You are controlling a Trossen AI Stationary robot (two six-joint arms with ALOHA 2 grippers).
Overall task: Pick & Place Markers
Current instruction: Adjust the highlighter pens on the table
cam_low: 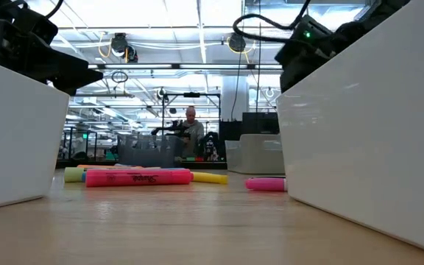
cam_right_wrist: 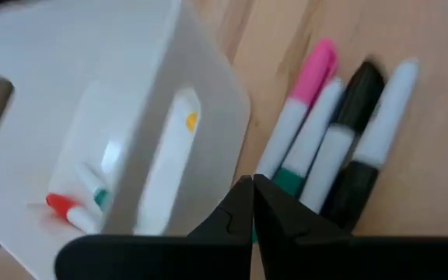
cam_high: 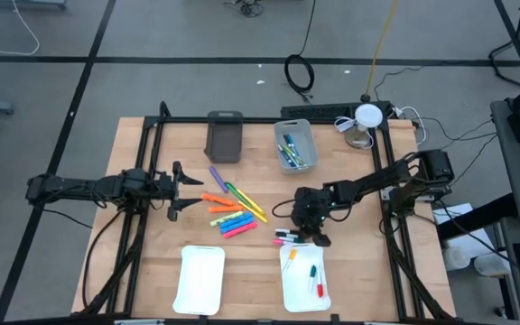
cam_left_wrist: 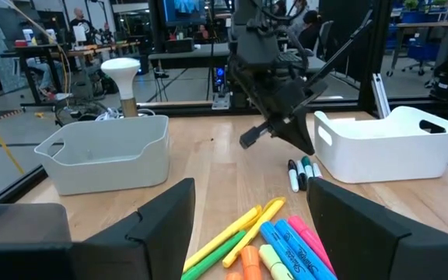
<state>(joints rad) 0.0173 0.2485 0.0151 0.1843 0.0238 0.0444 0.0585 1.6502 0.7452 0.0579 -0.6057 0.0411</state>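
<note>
— Where do the markers lie?
— The chunky markers (cam_high: pixel 231 209), orange, yellow, green, blue, pink and purple, lie flat in a loose fan just ahead of the left gripper (cam_high: pixel 177 191).
— And the thin ones?
— The thin white markers (cam_high: pixel 287 237) lie side by side right beneath the right gripper (cam_high: pixel 318 238), its fingers pressed together.

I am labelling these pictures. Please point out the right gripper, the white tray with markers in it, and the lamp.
right gripper (cam_right_wrist: pixel 253 185): right wrist view, tips of its shut fingers.
white tray (cam_high: pixel 288 292): high view, its left rim.
lamp (cam_left_wrist: pixel 120 71): left wrist view, its white shade.
</note>
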